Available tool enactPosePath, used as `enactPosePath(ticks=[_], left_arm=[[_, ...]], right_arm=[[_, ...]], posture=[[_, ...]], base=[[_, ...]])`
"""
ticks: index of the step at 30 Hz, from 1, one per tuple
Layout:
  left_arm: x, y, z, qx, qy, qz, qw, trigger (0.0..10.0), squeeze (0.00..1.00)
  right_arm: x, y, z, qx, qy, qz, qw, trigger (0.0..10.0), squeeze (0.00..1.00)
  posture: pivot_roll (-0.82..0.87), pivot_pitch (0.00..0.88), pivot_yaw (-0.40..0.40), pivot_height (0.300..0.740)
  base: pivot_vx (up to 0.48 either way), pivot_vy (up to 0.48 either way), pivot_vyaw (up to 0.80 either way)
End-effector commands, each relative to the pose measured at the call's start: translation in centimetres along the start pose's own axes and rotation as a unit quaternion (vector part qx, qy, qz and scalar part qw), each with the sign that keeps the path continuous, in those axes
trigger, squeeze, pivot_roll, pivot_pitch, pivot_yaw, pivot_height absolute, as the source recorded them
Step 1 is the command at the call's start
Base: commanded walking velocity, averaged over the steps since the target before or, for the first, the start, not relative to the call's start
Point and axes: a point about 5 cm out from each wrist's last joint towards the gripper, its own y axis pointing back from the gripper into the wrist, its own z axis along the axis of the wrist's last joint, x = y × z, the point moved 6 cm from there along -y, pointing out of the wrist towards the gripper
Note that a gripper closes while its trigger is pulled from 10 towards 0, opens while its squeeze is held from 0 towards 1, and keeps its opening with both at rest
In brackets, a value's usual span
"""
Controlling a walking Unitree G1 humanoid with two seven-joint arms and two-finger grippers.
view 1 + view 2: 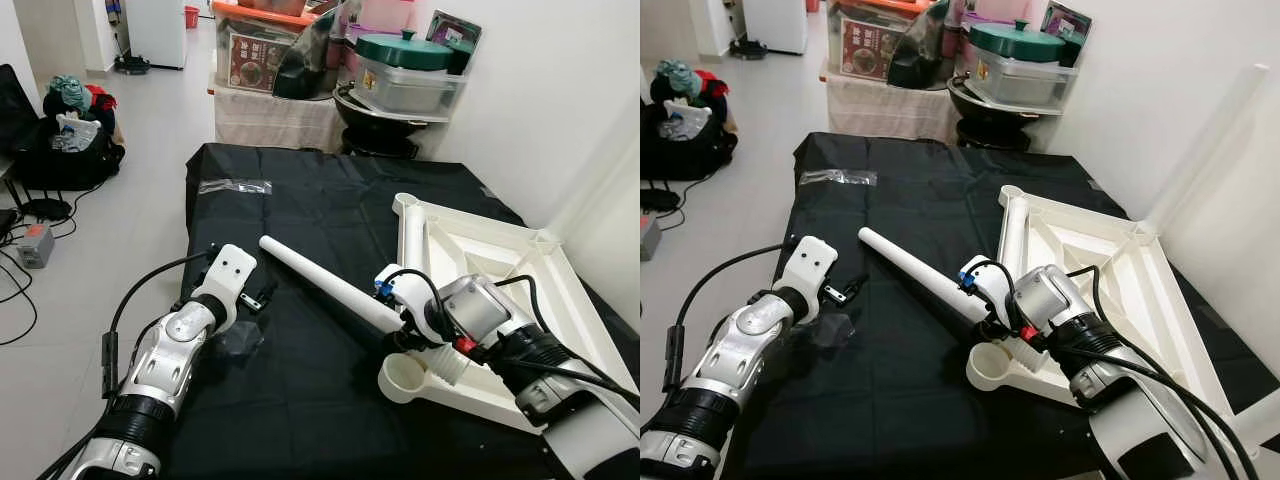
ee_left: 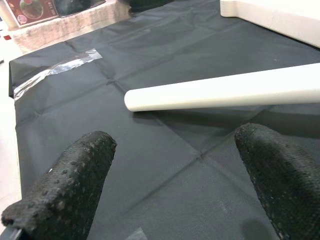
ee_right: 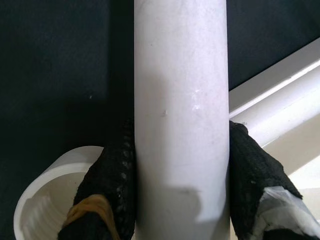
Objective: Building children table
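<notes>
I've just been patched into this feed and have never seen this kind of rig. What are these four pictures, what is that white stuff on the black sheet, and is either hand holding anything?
This is a humanoid robot with two silver arms. The two wide pictures come from the cameras in its head, looking down at the work; the two close-ups come from a camera on each wrist, looking along that hand's black fingers.

Before it lies a black cloth. On it rests a white tabletop, turned underside up, with a round screw socket at its near corner.

The right hand is shut on a white table leg, one finger on each side, close above that socket. The leg slants away across the cloth.

The left hand is open and holds nothing; it points at the leg's free end. A strip of clear tape lies farther back, and household clutter stands beyond.
</notes>
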Motion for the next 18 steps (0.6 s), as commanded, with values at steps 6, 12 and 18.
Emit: enactPosePath(ticks=[6, 12, 18], left_arm=[[-1.1, 0.1, -0.8, 0.015, 0.0, -0.011, 1.0, 10.0, 0.0], [-1.1, 0.1, -0.9, 0.016, 0.0, -0.01, 1.0, 10.0, 0.0], [-0.8, 0.1, -0.8, 0.015, 0.002, -0.008, 1.0, 10.0, 0.0]], right_arm=[[1.3, -0.4, -0.7, 0.014, 0.004, 0.033, 0.999, 0.0, 0.0], [-0.4, 1.3, 4.0, -0.087, -0.034, 0.015, 0.996, 0.0, 0.0], [-2.8, 5.3, 10.1, -0.274, -0.122, -0.005, 0.954, 0.0, 0.0]], posture=[[-0.06, 0.0, -0.19, 0.74], [-0.06, 0.0, -0.185, 0.74], [-0.05, 0.0, -0.174, 0.74]], base=[[0.0, 0.0, 0.0], [0.0, 0.0, 0.0], [0.0, 0.0, 0.0]])
